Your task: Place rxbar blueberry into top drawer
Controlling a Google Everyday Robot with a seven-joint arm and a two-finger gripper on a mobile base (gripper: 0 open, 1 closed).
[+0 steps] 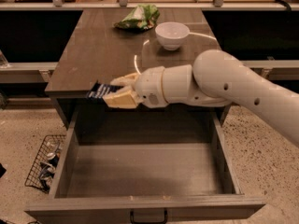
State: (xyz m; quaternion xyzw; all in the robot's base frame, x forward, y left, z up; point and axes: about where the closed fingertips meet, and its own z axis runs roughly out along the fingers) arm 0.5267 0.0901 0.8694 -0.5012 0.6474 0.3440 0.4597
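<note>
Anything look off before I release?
Nothing stands out. The gripper, jaws shut on the rxbar blueberry, is above the open top drawer, at the front edge of the table; bowl and chip bag rest at its far end.

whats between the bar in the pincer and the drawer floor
Nothing. In the camera view the pincer holds the bar at the counter's front edge, with only air down to the bare drawer floor.
</note>
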